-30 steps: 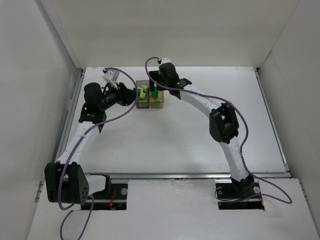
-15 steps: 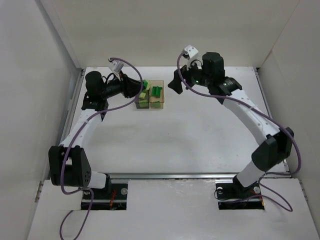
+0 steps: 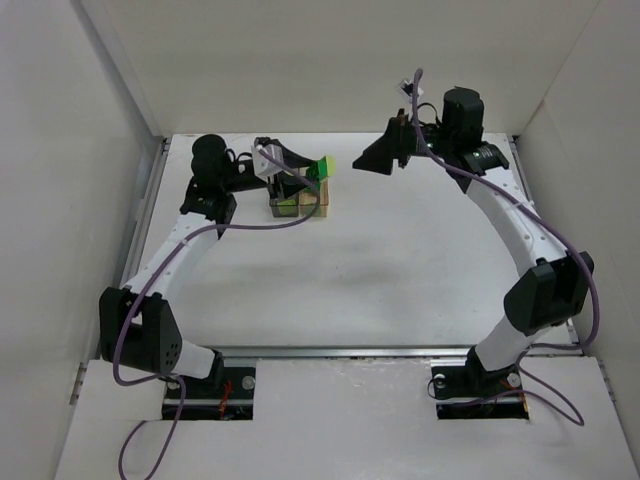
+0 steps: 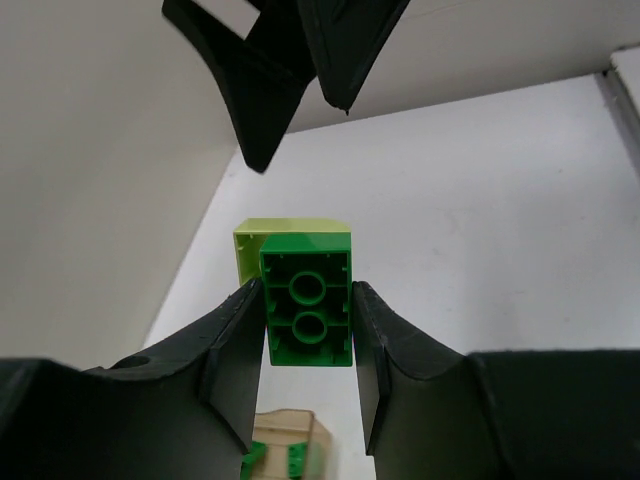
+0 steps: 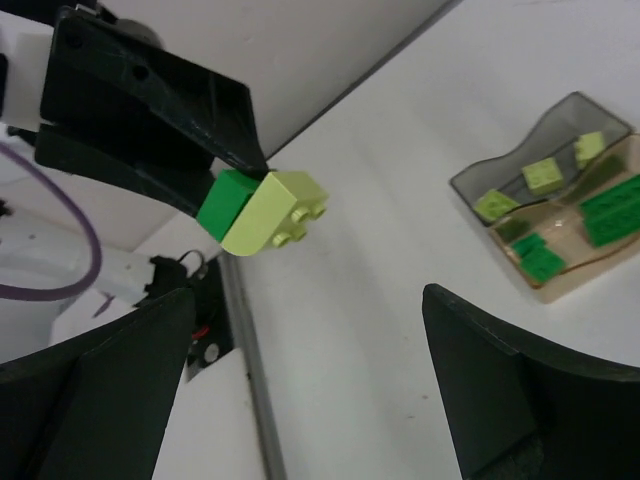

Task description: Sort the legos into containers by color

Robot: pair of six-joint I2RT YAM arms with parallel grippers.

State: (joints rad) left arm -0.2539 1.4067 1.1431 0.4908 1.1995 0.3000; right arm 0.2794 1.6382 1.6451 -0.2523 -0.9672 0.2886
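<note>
1. My left tool (image 4: 305, 300) is clenched on a dark green lego (image 4: 306, 320), pads on its two long sides, long axis at right angles to the way the fingers point.
2. Stuck on its far face, just past the fingertips: a pale yellow-green lego (image 4: 290, 232).
3. Beyond that, my right tool (image 5: 308, 295) faces the pair, released, empty and not touching. I'd say it's placed to pull the pale one off.
4. Farthest, below the tools: grey bin (image 5: 466, 182) with pale legos, tan bin (image 5: 548, 293) with green.
</note>
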